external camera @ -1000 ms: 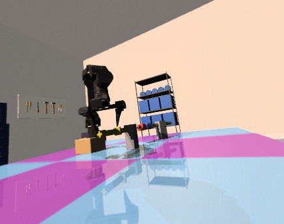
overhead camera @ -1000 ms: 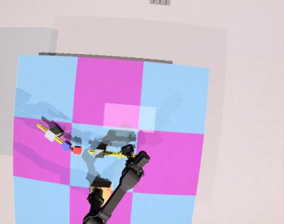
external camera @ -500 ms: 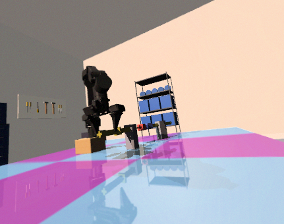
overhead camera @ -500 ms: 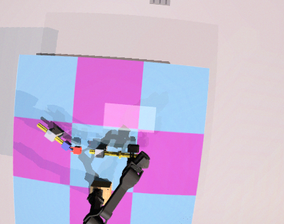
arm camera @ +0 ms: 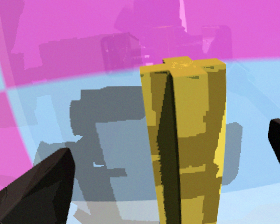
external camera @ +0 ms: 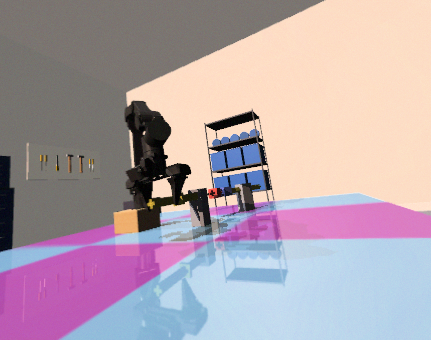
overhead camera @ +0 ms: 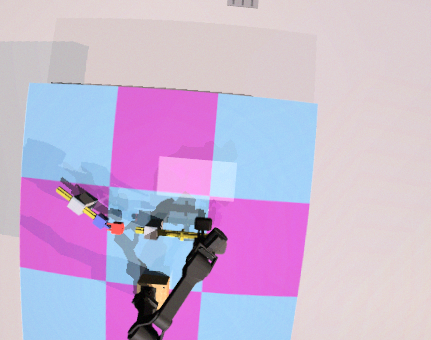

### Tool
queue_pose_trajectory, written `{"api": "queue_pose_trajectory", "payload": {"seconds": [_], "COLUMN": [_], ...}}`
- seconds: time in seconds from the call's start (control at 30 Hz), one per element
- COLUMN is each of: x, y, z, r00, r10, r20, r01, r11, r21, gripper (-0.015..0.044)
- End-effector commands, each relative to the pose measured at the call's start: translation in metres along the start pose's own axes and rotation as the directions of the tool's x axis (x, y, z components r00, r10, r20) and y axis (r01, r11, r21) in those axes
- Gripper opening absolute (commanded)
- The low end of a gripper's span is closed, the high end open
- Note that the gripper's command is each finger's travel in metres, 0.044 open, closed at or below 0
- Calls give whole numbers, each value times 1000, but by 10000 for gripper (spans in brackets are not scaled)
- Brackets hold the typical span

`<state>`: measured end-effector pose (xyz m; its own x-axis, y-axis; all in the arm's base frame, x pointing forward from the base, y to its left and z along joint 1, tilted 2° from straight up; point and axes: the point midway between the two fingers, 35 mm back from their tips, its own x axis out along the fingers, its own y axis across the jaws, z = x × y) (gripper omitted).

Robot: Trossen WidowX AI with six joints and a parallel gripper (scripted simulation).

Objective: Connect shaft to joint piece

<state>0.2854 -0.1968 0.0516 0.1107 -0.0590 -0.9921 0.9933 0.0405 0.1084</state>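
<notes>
Red square joint piece (overhead camera: 116, 227) (external camera: 214, 193) at the inner end of the fixed shaft, left of centre in the top view, with a blue piece (overhead camera: 100, 220) between it and that yellow first shaft (overhead camera: 63, 194). Exact direction of its opening too small to tell. First shaft running at a slant through a pale block (overhead camera: 78, 205) (external camera: 245, 197).

Just across a gap from the red piece, the near end of the yellow second shaft (overhead camera: 170, 234) (external camera: 163, 201) (arm camera: 192, 115), set at an angle to the first and passing through a second pale block (overhead camera: 151, 232) (external camera: 199, 207). Both shafts raised above the desk (overhead camera: 158, 121) (external camera: 388, 221), a top of light-blue and magenta squares, glossy with reflections.

Jaws wide apart and clamped on nothing, at the second shaft's far end, away from the red piece. In the wrist view, one dark fingertip on each side of the ribbed yellow shaft, with space to both sides. Black arm (overhead camera: 188, 276) (external camera: 153, 131) reaching over from the lower part of the top view, partly covering a tan box (overhead camera: 162, 296) (external camera: 127, 221).

Farther off, a tall rack (external camera: 233, 121) with blue containers, and a pale board (external camera: 50, 173) of hanging tools.
</notes>
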Motion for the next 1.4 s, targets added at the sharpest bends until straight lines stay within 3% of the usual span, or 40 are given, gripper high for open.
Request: {"api": "queue_pose_trajectory", "payload": {"seconds": [0.0, 0.23, 0.67, 1.07, 1.13, 1.37], "x": [9, 17, 17, 17, 17, 17], "y": [-2, -2, -2, -2, -2, -2], "z": [-3, -3, -3, -3, -3, -3], "r00": [1000, 1000, 1000, 1000, 1000, 1000], "r10": [-5, -5, -5, -5, -5, -5], "r20": [-9, -9, -9, -9, -9, -7], "r01": [5, 5, 5, 5, 5, 5], "r11": [1000, 1000, 1000, 1000, 1000, 1000], "r21": [4, 4, 4, 4, 4, 3], "gripper": [440, 440, 102, 102, 69, 67]}}
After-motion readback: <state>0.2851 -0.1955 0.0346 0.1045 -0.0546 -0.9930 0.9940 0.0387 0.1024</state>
